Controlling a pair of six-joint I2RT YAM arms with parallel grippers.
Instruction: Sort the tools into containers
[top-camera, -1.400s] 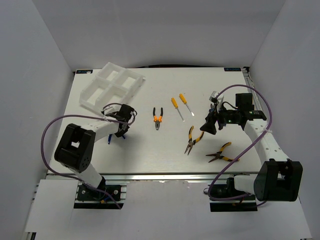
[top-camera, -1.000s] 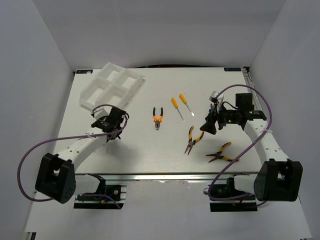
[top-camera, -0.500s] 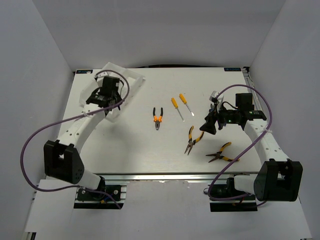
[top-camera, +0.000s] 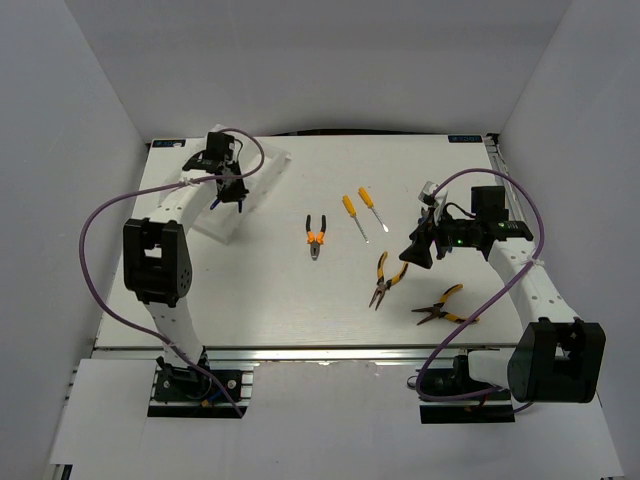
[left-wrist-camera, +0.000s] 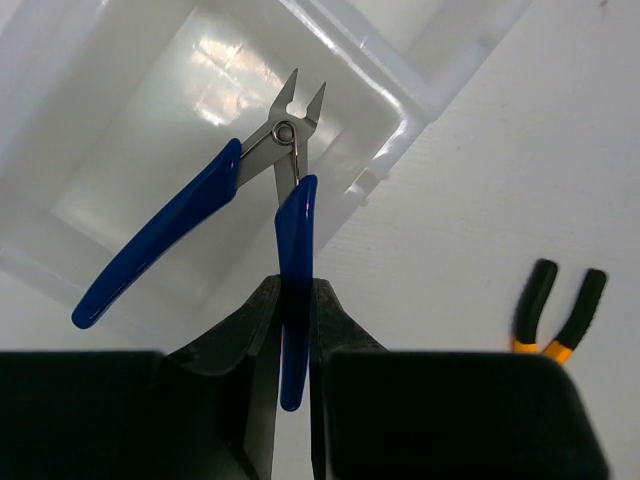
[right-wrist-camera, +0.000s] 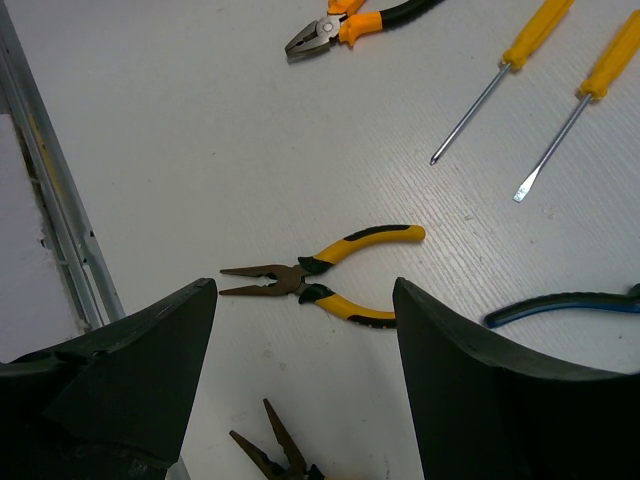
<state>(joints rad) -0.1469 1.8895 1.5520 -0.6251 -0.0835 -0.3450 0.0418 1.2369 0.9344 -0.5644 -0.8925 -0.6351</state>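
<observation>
My left gripper (left-wrist-camera: 295, 300) is shut on one handle of the blue-handled pliers (left-wrist-camera: 250, 180) and holds them above a compartment of the white divided tray (left-wrist-camera: 405, 115). In the top view this gripper (top-camera: 228, 192) is over the tray (top-camera: 268, 160) at the far left. My right gripper (right-wrist-camera: 302, 285) is open and empty above one pair of yellow-black pliers (right-wrist-camera: 330, 275). A second pair (right-wrist-camera: 270, 450) lies nearer. Two orange-yellow screwdrivers (right-wrist-camera: 500, 75) (right-wrist-camera: 585, 85) and the orange-black pliers (right-wrist-camera: 350, 22) lie beyond.
In the top view the orange-black pliers (top-camera: 316, 236) and the screwdrivers (top-camera: 354, 214) lie mid-table, both yellow-black pliers (top-camera: 385, 278) (top-camera: 443, 305) toward the near right. White walls enclose three sides. A purple cable (top-camera: 95, 250) loops off each arm.
My left arm has swung from the table's near left up and back to the tray, carrying the blue pliers. The right arm has not moved.
</observation>
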